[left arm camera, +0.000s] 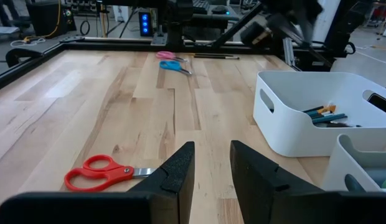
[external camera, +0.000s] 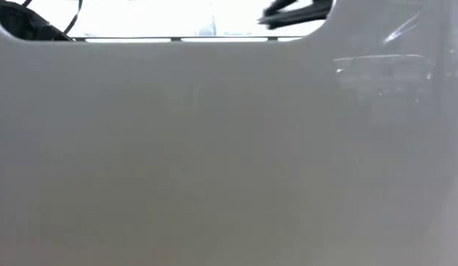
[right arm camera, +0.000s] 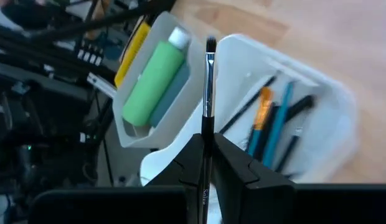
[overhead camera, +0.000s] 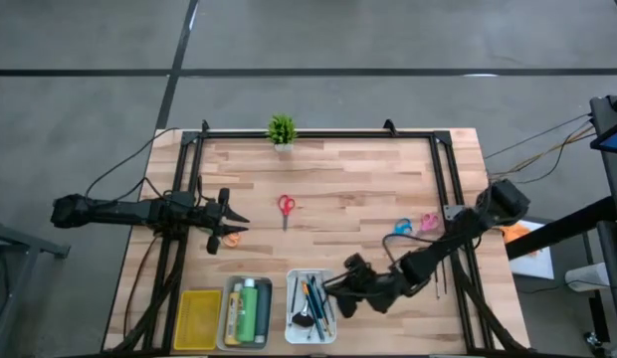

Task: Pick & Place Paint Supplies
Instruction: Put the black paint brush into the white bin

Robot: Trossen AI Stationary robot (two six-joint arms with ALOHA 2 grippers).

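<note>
Dark brush [right arm camera: 208, 93] clenched in right gripper [right arm camera: 208, 163] | above white tray [right arm camera: 317, 93] | left gripper [left arm camera: 211, 168] released

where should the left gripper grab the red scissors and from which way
Take the red scissors across the closed blades just below the pivot, coming straight down. They lie flat and alone on the table, handle loops toward the plant; the loops are wide, the blades narrow.

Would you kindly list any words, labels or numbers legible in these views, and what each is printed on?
Brush held in the right tool above the white tray: pale lettering on its handle, too blurred to read.
Green bottle: no label visible.
Red scissors: no marking visible.
Nothing else carries readable text.
</note>
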